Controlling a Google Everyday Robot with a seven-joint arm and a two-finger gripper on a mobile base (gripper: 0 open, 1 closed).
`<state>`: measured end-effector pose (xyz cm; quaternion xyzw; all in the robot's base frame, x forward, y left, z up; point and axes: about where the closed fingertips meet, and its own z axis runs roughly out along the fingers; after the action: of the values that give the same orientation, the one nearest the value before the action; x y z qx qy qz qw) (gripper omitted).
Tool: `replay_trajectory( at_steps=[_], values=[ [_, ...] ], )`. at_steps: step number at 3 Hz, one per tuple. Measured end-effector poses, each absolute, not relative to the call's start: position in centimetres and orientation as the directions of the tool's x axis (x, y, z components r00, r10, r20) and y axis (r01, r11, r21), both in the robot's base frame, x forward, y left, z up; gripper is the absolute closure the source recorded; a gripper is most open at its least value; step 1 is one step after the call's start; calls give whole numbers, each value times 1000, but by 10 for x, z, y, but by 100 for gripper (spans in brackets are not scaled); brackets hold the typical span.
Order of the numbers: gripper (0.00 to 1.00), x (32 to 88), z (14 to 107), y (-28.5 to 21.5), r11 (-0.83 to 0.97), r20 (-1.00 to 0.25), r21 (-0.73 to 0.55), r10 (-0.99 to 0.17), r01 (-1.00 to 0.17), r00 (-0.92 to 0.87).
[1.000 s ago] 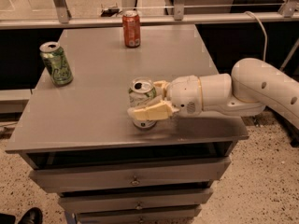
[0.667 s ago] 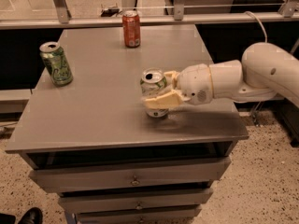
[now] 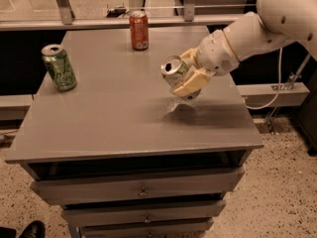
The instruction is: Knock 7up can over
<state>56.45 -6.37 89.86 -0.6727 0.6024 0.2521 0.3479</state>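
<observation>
The 7up can has a pale body and a silver open top. It is tilted to the left and held above the grey table, right of centre. My gripper comes in from the right on a white arm. Its tan fingers are closed around the can's body, and the can's middle is hidden behind them.
An all-green can stands upright near the table's left edge. A red-orange can stands upright at the back centre. Drawers run below the tabletop. A rail and a glass panel stand behind the table. A cable hangs at the right.
The gripper has moved right and up with the can in it. The can has gone from upright on the table to lifted and tilted left.
</observation>
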Motion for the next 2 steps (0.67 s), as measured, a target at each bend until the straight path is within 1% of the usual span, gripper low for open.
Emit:
replay_trajectory(
  at_steps=[1, 2],
  values=[
    [100, 571, 889, -70, -164, -590, -217, -764, -962, 263],
    [100, 573, 882, -69, -265, -417, -268, -835, -926, 360]
  ],
)
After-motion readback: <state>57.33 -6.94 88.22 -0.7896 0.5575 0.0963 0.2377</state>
